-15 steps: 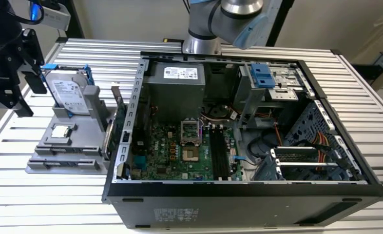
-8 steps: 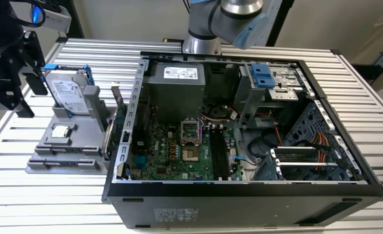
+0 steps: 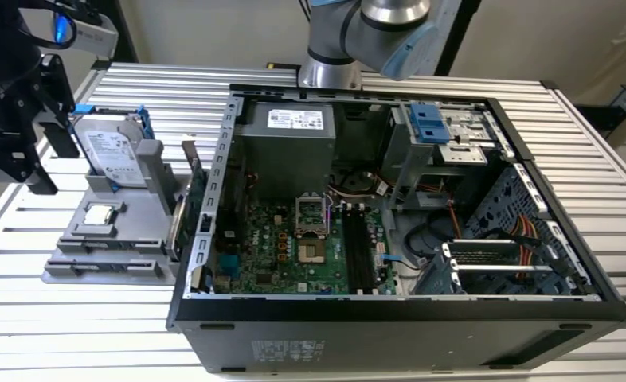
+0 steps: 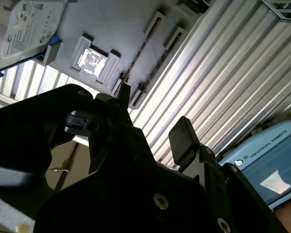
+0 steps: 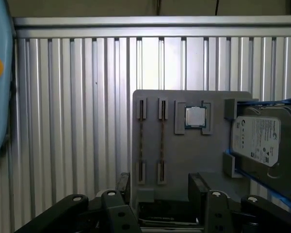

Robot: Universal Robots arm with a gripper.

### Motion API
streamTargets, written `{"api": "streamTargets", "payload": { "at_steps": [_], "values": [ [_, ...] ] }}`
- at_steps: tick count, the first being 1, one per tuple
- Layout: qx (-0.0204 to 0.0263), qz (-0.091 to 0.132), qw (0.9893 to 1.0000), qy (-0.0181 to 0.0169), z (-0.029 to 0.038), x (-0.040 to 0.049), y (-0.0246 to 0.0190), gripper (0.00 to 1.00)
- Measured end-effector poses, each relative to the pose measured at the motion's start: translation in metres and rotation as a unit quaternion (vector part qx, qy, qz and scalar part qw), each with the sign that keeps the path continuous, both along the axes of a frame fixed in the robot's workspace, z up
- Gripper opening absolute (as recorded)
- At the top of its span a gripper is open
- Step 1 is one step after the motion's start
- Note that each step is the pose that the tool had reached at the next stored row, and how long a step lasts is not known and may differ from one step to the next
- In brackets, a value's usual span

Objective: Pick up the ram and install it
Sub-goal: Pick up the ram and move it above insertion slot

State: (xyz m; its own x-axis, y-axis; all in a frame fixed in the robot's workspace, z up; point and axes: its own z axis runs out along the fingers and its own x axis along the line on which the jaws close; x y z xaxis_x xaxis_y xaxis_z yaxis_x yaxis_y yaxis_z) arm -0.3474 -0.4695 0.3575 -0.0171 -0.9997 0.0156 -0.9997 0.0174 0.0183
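Ram (image 5: 161, 141) stands beside the open computer case (image 3: 398, 334), on edge in the grey holder (image 5: 184, 160), apparently as two sticks. To grasp well, I judge the gripper (image 5: 160, 187) must sit square and centred over one stick. Its fingers (image 5: 199, 187) are spread and empty. Both sticks lie beyond the tips, untouched.

- Here's the arm (image 3: 396, 28): silver-grey metal joints, one capped in pale blue.
- At its wrist, a bulky black block (image 3: 16, 111).
- The gripper (image 4: 153, 114): matte black, built of chunky angular plates.
- Small silver screws (image 5: 215, 194) dot the black housing.
- The fingers (image 4: 183, 138) are black, ending in flat, squared pads.
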Motion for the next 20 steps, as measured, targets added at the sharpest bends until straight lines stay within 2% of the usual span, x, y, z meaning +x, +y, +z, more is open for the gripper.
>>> {"api": "streamTargets", "payload": {
  "at_steps": [3,20],
  "values": [
    [-0.0021,0.000,1.0000,0.0000,-0.0011,0.0000,0.0000,1.00],
    [-0.0048,-0.009,0.9999,0.0000,-0.0111,0.0001,0.0006,1.00]
  ]
}}
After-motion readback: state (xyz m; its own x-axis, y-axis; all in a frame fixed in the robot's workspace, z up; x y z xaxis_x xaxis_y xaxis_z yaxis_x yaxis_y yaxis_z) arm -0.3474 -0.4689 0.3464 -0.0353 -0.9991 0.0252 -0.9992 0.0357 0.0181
